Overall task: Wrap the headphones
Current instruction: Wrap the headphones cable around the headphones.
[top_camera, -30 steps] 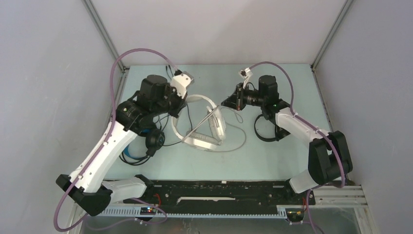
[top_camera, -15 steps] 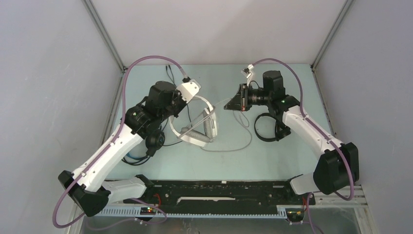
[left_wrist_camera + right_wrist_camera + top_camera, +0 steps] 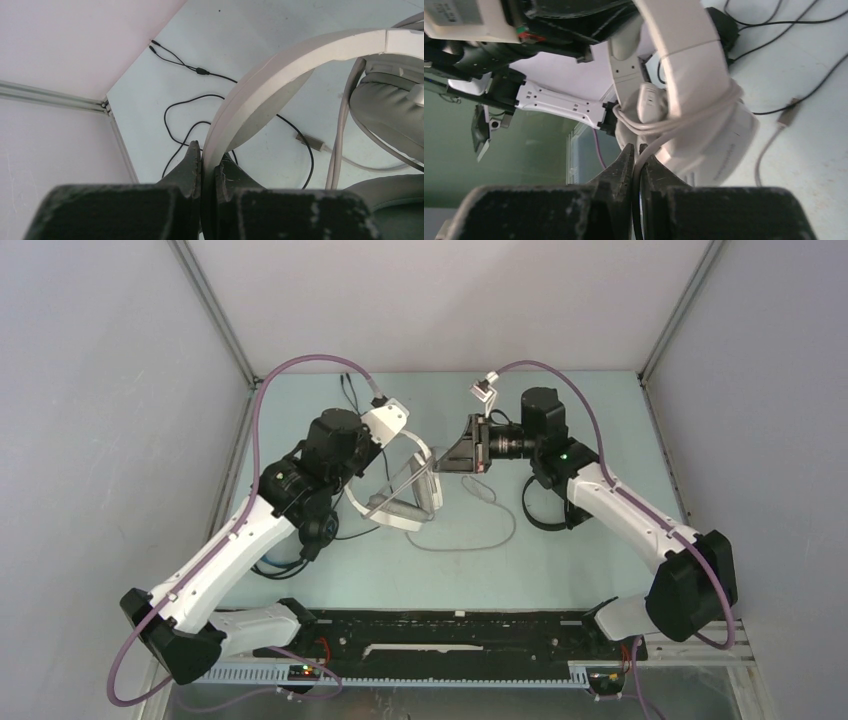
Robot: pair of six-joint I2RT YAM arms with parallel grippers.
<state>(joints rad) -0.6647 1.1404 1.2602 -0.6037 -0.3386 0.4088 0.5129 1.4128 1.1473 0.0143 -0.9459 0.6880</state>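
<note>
Above the desk (image 3: 480,575), mid-field: white-grey headphones (image 3: 410,508), headband (image 3: 280,65) clenched in left pincer (image 3: 207,159); cable (image 3: 694,117) clenched in right pincer (image 3: 636,152). Recommended: taut, close-laid turns round headband; frame steady.

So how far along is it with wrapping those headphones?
Early. A few cable loops already circle the white headphones. Left hand clamps the headband; right hand pinches the cable. Slack cable, the black pair on the right and the dark pair on the left remain.
</note>
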